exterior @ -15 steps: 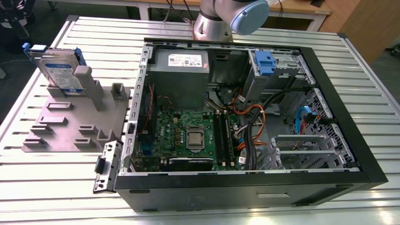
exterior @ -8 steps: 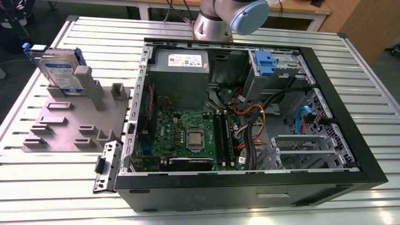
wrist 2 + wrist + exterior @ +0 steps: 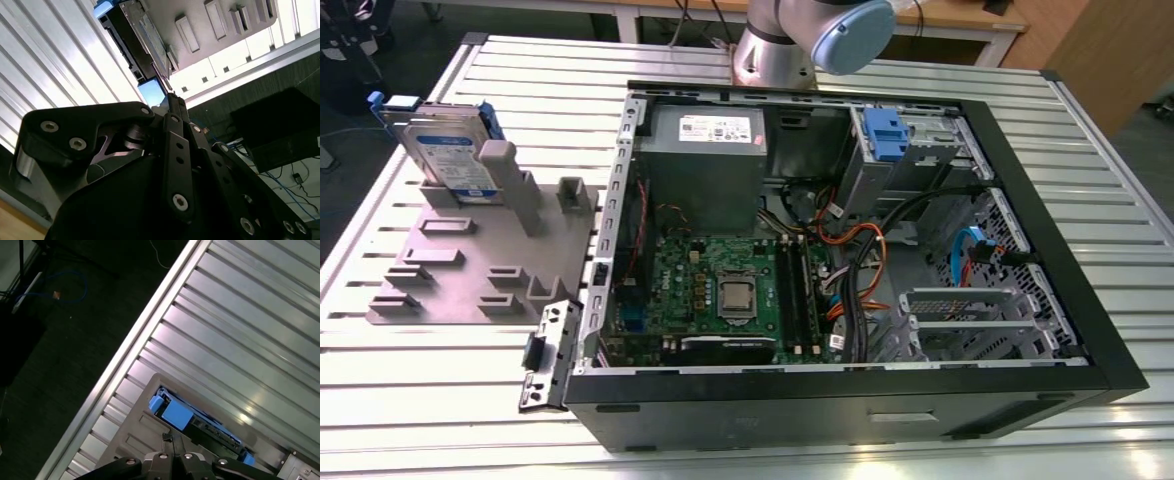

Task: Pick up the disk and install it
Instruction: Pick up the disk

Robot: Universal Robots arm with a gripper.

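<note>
the disk (image 3: 447, 152) stands on edge in the fixture plate (image 3: 467, 255) on the tabletop (image 3: 440, 400) — at the exterior view's left. the open computer case (image 3: 827, 410) lies beside the plate on the right, the power supply (image 3: 707, 170) inside it.

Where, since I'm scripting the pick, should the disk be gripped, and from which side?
Probably the disk's free upper edge, pinched across its two flat faces, coming from above. It stands on edge in the grey holder, whose posts flank its lower part, so the top looks like the open, graspable part.
</note>
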